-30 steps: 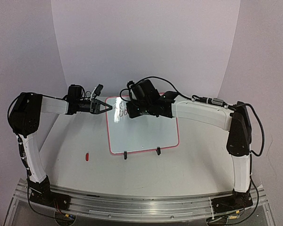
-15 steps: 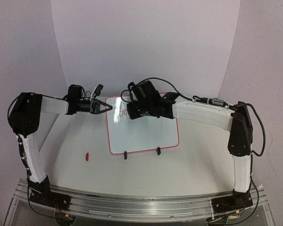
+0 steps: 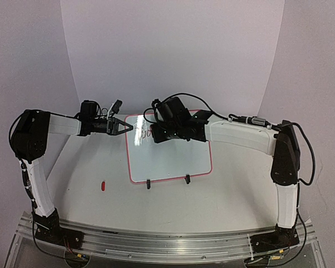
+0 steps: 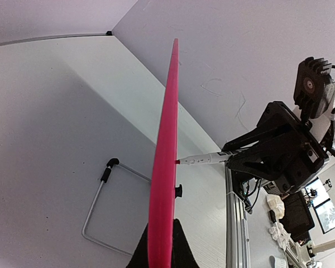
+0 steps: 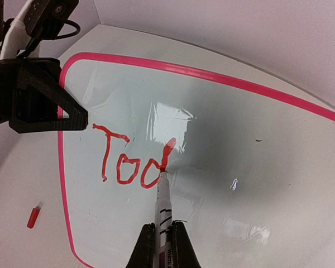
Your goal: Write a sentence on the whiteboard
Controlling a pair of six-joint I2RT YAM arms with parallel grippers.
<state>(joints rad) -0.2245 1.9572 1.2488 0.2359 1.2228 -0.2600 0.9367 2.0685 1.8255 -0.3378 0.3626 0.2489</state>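
Observation:
The whiteboard with a red-pink frame stands tilted on the table. My left gripper is shut on the board's left edge, seen edge-on in the left wrist view as a pink strip between my left gripper's jaws. My right gripper is shut on a white marker, whose red tip touches the whiteboard. The sentence reads "Tod" in red, with the tip at the foot of the d's stem. From above, the sentence sits at the board's upper left, beside my right gripper.
A red marker cap lies on the table left of the board, also in the right wrist view as the cap. Two black clip feet hold the board's near edge. A wire stand lies behind the board.
My right wrist has shifted slightly with the marker on the board. The left arm and the board have not moved.

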